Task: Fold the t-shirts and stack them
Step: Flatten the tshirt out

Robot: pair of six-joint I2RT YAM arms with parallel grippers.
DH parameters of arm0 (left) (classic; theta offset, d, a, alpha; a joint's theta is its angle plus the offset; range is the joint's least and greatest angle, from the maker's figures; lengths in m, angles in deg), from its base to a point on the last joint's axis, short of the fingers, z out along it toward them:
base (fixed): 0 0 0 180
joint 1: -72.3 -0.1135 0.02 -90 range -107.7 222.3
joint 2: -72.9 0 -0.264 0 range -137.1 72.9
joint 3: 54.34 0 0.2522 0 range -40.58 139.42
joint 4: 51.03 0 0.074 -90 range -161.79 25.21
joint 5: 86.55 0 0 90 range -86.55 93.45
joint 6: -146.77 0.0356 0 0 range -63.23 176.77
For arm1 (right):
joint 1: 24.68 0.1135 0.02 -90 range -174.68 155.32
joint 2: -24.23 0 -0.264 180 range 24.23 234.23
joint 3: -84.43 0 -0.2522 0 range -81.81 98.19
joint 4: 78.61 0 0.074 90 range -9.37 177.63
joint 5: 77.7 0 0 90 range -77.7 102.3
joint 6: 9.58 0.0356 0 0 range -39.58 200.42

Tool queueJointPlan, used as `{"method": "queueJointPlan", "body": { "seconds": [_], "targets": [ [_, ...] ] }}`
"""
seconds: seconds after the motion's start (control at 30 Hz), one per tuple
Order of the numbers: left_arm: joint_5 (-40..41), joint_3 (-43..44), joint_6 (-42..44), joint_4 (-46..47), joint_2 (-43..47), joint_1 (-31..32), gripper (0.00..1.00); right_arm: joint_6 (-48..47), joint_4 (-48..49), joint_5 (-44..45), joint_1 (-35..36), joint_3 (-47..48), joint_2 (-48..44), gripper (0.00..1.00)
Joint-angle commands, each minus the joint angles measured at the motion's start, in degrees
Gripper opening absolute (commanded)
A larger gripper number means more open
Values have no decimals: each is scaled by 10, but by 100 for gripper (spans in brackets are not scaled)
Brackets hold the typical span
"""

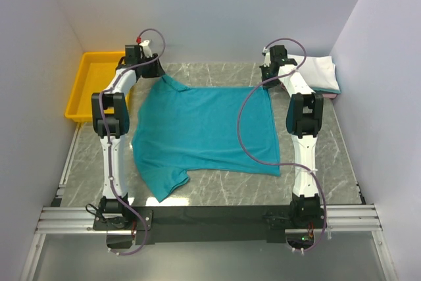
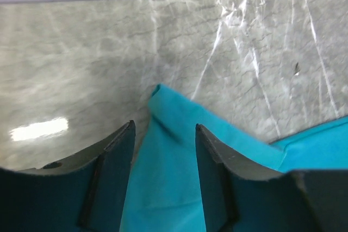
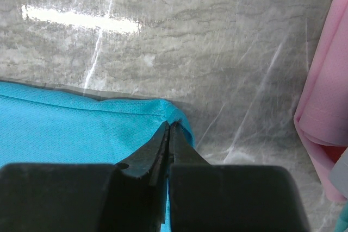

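Teal tee (image 1: 204,129) lies flat. I see L gripper (image 2: 164,134) half open, straddling its far-left corner; R gripper (image 3: 169,131) pinching far-right corner.

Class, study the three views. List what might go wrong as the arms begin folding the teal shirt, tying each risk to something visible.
1. The left claw stands open around one corner of the teal t-shirt, while the right claw is shut on another. Lifting now may raise only one side.
2. The right arm's purple cable loops over the shirt and might drag it.
3. The folded stack sits near the right claw, so a swing could nudge it.
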Motion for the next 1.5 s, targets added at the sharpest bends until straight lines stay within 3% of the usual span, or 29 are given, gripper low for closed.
{"method": "queueJointPlan", "body": {
  "seconds": [0.0, 0.27, 0.73, 1.1, 1.4, 1.47],
  "targets": [
    [14, -15, 60, -20, 61, -4, 53, -6, 12, -3, -5, 12, -32, 0],
    [31, 23, 85, -95, 21, -17, 53, -12, 6, -2, -5, 17, -32, 0],
    [11, 24, 91, -102, -5, -10, 46, -11, 6, -1, -5, 21, -28, 0],
    [2, 33, 83, -92, 5, -10, 1, -15, 16, 5, -5, 23, -40, 0],
    [-30, 25, 96, -79, 23, -10, 0, -21, 22, 6, -6, 21, -53, 0],
    [-27, 35, 93, -88, 14, -9, 11, -21, 19, 4, -7, 24, -49, 0]
  ]
}}
